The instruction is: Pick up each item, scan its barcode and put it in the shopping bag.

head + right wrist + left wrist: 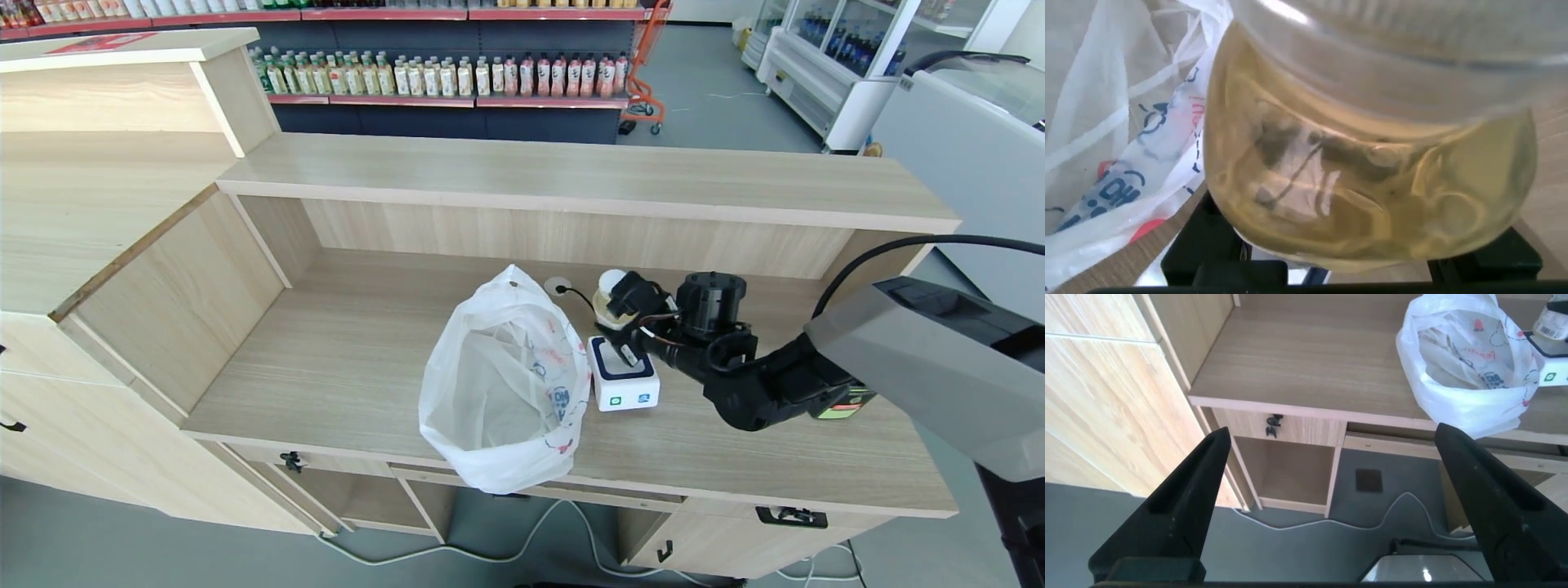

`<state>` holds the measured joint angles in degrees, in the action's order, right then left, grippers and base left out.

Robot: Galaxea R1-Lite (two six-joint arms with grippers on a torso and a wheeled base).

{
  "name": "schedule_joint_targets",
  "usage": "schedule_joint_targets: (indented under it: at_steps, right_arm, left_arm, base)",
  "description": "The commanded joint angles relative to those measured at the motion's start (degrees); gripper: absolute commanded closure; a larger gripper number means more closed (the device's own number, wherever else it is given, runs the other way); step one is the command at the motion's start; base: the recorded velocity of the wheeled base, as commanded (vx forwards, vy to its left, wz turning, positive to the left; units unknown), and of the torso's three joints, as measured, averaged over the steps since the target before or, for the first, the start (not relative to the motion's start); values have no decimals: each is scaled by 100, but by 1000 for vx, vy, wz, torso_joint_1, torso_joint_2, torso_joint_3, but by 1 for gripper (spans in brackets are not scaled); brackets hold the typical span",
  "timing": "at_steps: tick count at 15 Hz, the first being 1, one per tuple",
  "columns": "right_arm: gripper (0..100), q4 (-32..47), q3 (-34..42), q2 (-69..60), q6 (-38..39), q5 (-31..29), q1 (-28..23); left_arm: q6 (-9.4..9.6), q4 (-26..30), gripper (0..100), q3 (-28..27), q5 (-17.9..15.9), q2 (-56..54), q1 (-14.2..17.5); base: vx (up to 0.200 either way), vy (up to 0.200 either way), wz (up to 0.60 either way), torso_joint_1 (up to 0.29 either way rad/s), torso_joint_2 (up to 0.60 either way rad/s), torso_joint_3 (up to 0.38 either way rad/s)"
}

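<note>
Scanning, I judge: the right gripper, fingers pinching the bottle, holds it over the scanner; next comes the shopping bag.

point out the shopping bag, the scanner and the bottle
shopping bag (pixel 502 461), head view, on its front wall
scanner (pixel 633 377), head view, on its white casing
bottle (pixel 1372 188), right wrist view, on its yellowish body

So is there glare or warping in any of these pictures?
Right wrist view: the bottle, pressed close to the lens, carries bright glare streaks. Head view: even light, counter edges slightly bowed. Left wrist view: no glare; the left hand is a dark silhouette.
</note>
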<state>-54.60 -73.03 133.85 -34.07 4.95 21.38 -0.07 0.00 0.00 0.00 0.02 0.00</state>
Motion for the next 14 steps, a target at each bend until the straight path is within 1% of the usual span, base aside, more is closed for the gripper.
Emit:
schedule_joint_targets:
  at_steps: [1, 3, 5, 7, 8, 11, 12, 14]
  right_arm:
    - [100, 55, -369, -210, 894, -293, 24]
    - [100, 626, -431, -738, 1939, -477, 41]
    - [100, 1092, -413, -1116, 2634, -574, 77]
    - [100, 1435, -369, -1353, 3188, -680, 244]
    - [100, 1540, -352, -1397, 3346, -706, 340]
    - [100, 1567, -326, -1371, 3460, -723, 551]
    - [100, 1549, -202, -1353, 3486, -723, 622]
    - [100, 1540, -44, -1344, 3548, -715, 736]
  left_arm:
    - [-1, 0, 0, 0, 0, -2, 0]
    - [-1, 0, 0, 0, 0, -2, 0]
    - [-1, 0, 0, -9, 0, -2, 0]
    - [-1, 0, 0, 0, 0, -2, 0]
    - [7, 0, 0, 0, 0, -2, 0]
    - [-1, 0, 0, 0, 0, -2, 0]
    - [7, 0, 0, 0, 0, -2, 0]
    - [7, 0, 0, 0, 0, -2, 0]
  base:
    - [0, 0, 0, 0, 0, 0]
    - [0, 0, 0, 0, 0, 0]
    - [0, 0, 0, 0, 0, 0]
    - [0, 0, 0, 0, 0, 0]
    - [0, 0, 0, 0, 0, 0]
    - [0, 200, 0, -2, -3, 6]
    - [0, 200, 0, 22, 7, 2]
    - [0, 0, 0, 0, 0, 0]
